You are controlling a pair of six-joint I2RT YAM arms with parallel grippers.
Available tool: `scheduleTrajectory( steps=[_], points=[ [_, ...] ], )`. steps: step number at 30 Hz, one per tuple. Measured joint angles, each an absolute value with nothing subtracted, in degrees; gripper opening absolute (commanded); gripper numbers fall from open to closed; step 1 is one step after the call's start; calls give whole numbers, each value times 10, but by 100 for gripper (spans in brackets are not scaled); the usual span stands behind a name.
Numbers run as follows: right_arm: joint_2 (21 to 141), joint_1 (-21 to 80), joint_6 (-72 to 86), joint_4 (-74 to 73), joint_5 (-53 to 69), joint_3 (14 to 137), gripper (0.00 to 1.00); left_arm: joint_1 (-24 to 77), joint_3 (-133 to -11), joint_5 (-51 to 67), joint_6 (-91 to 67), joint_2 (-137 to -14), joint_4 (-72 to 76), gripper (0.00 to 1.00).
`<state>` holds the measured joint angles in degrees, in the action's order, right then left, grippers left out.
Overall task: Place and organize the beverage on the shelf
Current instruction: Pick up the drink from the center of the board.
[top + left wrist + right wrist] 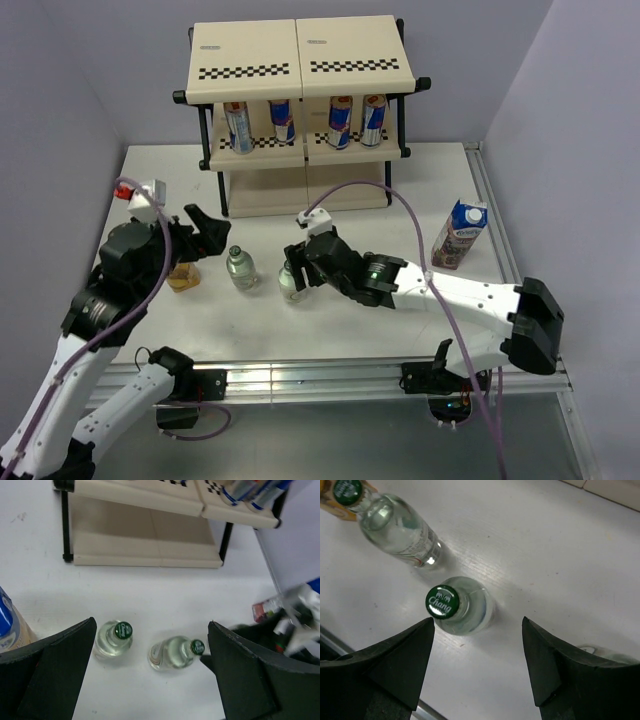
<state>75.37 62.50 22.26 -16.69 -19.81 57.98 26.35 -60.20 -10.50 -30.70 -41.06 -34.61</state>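
Note:
The shelf (300,70) stands at the back with four silver-blue-red cans (283,122) on its middle tier. Two clear green-capped bottles stand upright on the table: one (241,268) left, one (292,284) right. My right gripper (298,264) is open just above the right bottle (462,607), whose cap sits near the left finger (385,665). My left gripper (205,232) is open and empty, above and to the left of both bottles (114,637) (175,652). The yellow carton (183,276) is partly hidden under the left arm. The purple carton (459,234) stands at the right.
The shelf's bottom tier (145,535) holds nothing that I can see. In the right wrist view the other bottle (395,525) stands beside the yellow carton (350,511). The table's metal front rail (320,375) runs along the near edge.

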Motion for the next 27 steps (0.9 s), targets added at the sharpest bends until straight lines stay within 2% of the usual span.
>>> scheduleTrajectory(
  steps=[10,19,27],
  points=[
    [820,642,196,-148,-218,620,78,265,-568,-42,-256,-270,-389,100],
    [830,658,185,-145,-209,663,79,265,-556,-18,-232,-211,-409,99],
    [910,658,132,-130,-164,733,79,265,-551,-27,-232,-173,-402,99]
  ],
)
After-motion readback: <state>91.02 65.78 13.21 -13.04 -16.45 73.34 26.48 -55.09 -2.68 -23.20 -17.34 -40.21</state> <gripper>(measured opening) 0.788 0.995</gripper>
